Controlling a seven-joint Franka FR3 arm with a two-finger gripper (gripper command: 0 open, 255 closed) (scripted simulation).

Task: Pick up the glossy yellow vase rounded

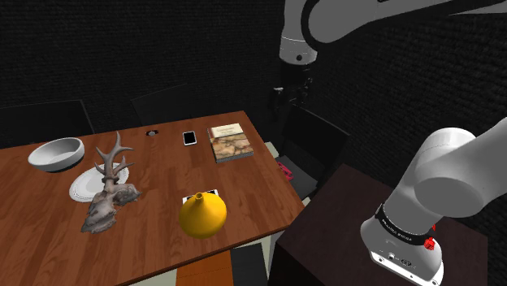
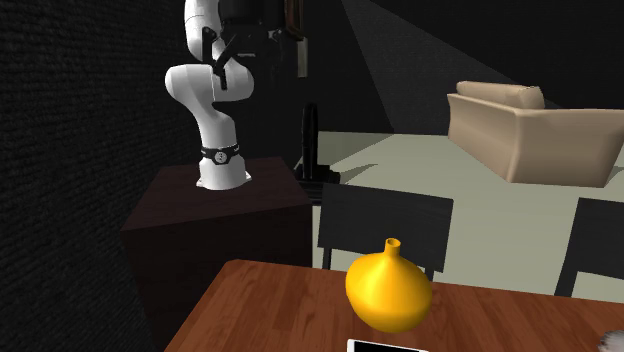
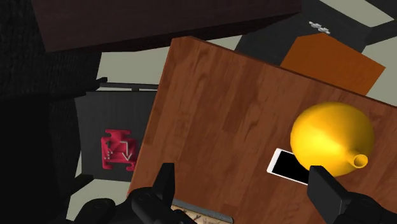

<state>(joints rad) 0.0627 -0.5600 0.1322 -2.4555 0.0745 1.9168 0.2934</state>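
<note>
A wooden table (image 1: 154, 236) carried the clutter. An antlered skull (image 1: 110, 195) lay partly on a white plate (image 1: 81, 188), with a white bowl (image 1: 57, 153) beyond it whose inside showed only plain white. A book (image 1: 230, 142) and a phone (image 1: 189, 137) lay toward the far edge. The rounded yellow vase (image 1: 203, 215) (image 2: 388, 290) (image 3: 331, 137) stood upright near the table's edge nearest the stand (image 1: 341, 236), narrow neck up. A second phone (image 1: 201, 196) (image 3: 289, 167) lay flat just beside it. Nothing stood over the vase. A dark chair (image 3: 95, 124) at the table's end held a red object (image 3: 119, 151).

The gripper (image 1: 294, 89) (image 3: 245, 191) hung high off the table's end, well apart from the vase. Its fingers (image 3: 167, 181) were spread wide, holding and touching nothing.
</note>
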